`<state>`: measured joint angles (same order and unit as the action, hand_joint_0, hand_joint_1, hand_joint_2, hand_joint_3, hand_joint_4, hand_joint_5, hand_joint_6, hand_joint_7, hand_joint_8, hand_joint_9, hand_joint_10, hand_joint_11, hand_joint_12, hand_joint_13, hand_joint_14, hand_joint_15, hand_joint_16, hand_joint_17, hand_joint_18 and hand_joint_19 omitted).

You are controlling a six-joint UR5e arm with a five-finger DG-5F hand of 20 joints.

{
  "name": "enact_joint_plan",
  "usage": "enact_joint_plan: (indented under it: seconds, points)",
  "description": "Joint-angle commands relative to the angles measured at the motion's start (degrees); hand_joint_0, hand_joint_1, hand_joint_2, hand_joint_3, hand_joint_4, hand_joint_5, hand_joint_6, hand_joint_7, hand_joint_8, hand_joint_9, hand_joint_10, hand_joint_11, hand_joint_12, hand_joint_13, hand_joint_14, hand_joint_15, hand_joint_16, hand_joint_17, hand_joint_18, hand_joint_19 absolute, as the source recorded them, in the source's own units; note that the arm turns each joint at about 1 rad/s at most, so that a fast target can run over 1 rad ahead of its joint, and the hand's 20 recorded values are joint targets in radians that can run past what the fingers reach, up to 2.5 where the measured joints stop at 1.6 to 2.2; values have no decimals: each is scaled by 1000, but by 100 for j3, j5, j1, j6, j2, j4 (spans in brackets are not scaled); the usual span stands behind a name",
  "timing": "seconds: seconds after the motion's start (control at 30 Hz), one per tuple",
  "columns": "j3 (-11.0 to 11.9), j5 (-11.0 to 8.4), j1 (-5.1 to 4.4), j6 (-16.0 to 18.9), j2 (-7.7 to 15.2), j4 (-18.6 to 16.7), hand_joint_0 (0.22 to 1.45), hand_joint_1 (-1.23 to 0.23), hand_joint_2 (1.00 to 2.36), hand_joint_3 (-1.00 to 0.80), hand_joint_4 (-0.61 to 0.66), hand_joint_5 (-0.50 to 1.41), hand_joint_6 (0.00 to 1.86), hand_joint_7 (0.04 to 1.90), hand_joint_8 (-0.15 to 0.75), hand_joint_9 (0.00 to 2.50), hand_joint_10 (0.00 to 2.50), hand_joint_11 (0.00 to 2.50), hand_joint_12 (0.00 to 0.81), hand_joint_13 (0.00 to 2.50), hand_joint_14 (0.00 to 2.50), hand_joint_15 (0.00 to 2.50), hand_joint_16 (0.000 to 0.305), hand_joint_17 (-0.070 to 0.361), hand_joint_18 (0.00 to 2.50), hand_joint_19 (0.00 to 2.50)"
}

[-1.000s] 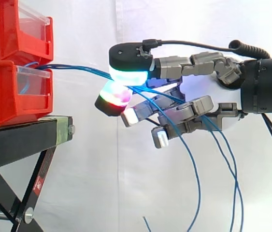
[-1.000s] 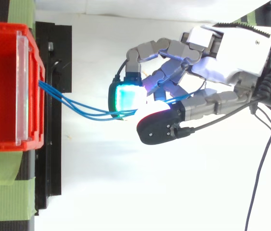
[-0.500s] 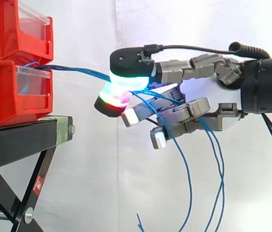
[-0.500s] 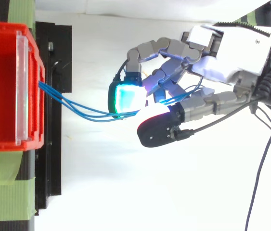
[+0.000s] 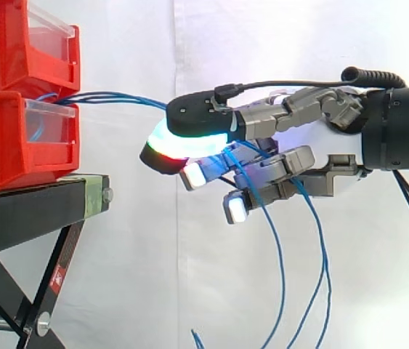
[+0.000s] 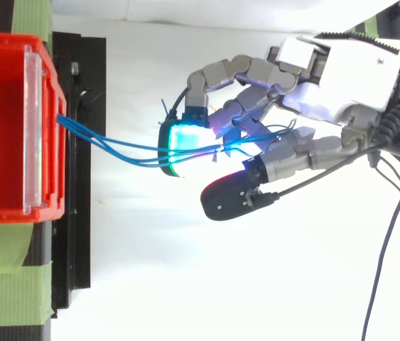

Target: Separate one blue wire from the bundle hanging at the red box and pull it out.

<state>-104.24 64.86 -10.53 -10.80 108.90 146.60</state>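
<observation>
Just off the red box, your hand is pinching the blue wires between curled fingers; you're wanting to be shedding the extras and pulling straight away slowly.

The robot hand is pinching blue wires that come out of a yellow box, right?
Not quite. The box is red, not yellow, as the side view shows. The rest is right: the hand is pinching the blue wires that come out of the box.
</observation>
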Motion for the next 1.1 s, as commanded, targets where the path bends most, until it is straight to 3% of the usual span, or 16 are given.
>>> enact_joint_plan:
  seconds: [0.0, 0.33, 0.63, 1.07]
  points:
    - [-8, 0, -1, -1, 0, -9, 617, -728, 1016, -326, 207, -222, 814, 1120, 347, 872, 21, 1091, 328, 1134, 1566, 1223, 47, 105, 804, 1190]
    - [0, 0, -1, -1, 0, -9, 523, -600, 1000, -498, 217, -217, 800, 1115, 375, 938, 21, 1114, 349, 1144, 1644, 1123, 53, 119, 827, 1180]
    - [0, 0, 7, -28, 0, 9, 525, -322, 1000, -500, 217, -200, 783, 1146, 386, 989, 21, 1101, 350, 1198, 1671, 1083, 54, 122, 888, 1188]
    - [0, -79, 7, -72, 0, -26, 508, -161, 1000, -500, 228, -181, 747, 1152, 400, 1051, 24, 1098, 361, 1243, 1668, 1083, 57, 128, 934, 1194]
